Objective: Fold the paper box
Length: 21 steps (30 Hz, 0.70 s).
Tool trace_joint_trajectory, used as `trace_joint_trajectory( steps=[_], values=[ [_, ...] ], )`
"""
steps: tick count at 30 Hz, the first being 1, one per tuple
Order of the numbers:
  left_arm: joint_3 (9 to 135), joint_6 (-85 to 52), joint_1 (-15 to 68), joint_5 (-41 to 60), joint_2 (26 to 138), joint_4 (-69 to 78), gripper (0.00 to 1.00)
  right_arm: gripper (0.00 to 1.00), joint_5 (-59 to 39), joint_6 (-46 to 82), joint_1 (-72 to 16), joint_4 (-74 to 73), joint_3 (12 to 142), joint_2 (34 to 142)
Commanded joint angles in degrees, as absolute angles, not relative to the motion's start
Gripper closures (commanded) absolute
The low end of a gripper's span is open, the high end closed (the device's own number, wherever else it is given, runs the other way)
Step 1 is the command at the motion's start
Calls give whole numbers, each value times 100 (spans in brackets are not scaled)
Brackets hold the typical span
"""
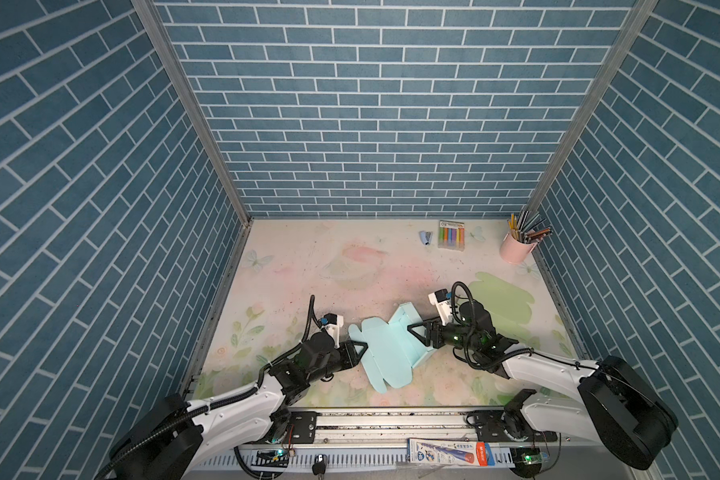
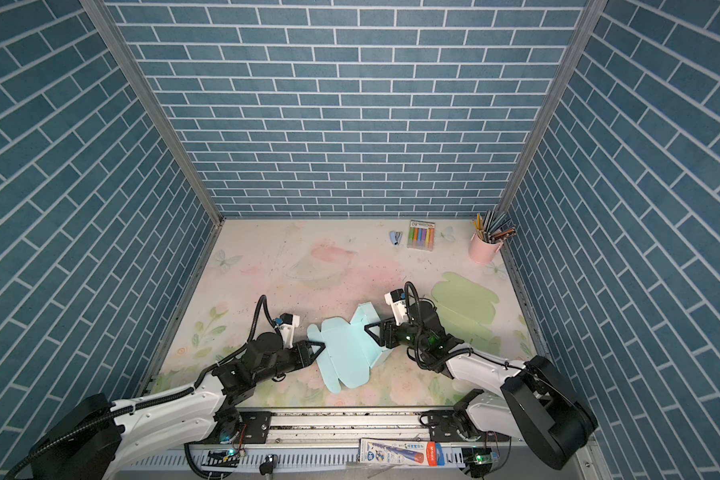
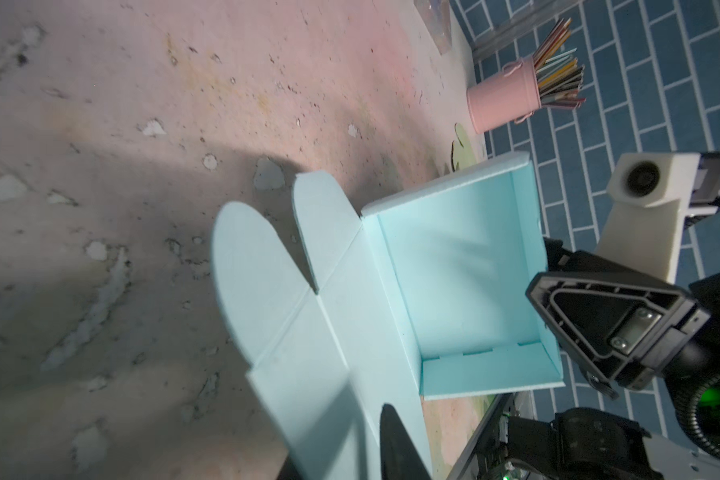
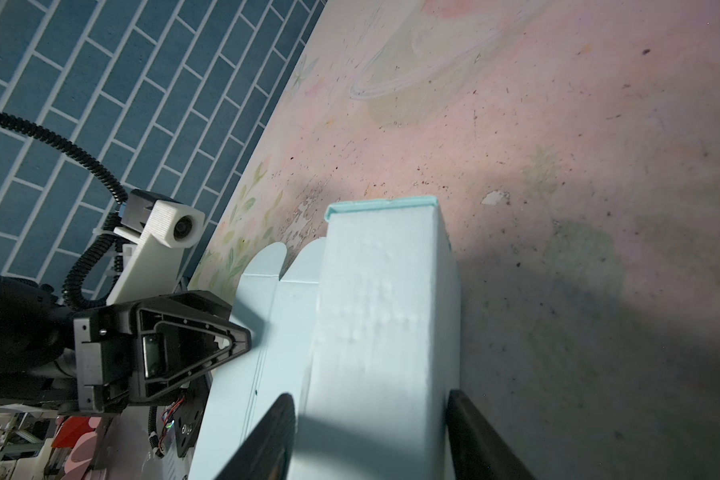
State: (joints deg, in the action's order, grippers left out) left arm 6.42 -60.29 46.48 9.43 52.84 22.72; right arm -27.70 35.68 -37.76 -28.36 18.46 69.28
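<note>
Far right corner: pink metal cup, upright, stuffed with coloured pencils. Left of it, along the far edge: clear flat pack of coloured markers, then a small blue stapler just beside the pack. Right side, mid-depth: pale green flat paper cutout with scalloped edges, lying flat. All rest on a floral pastel table mat. Blue brick-pattern walls stand on three sides. Near edge: carded pen pack on the metal rail.

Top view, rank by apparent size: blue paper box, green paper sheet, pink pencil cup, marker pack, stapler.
1. blue paper box
2. green paper sheet, partly hidden
3. pink pencil cup and marker pack: look alike, unranked
4. stapler
</note>
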Motion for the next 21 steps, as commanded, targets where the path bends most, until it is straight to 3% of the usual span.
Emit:
trace_joint_trajectory(
  steps=[1, 12, 21],
  values=[
    [518, -6251, 4665, 557, 5136, 2323, 84, 38, -2953, 3480, -3790, -2775, 1807, 6749],
    [1059, -5804, 4401, 534, 5067, 1362, 100, 13, -2503, 3016, -4170, -1831, 1972, 6014],
    [3106, -3011, 3445, 1284, 5059, -1419, 100, 10, -1875, 2838, -4210, -1060, 2048, 5117]
  ],
)
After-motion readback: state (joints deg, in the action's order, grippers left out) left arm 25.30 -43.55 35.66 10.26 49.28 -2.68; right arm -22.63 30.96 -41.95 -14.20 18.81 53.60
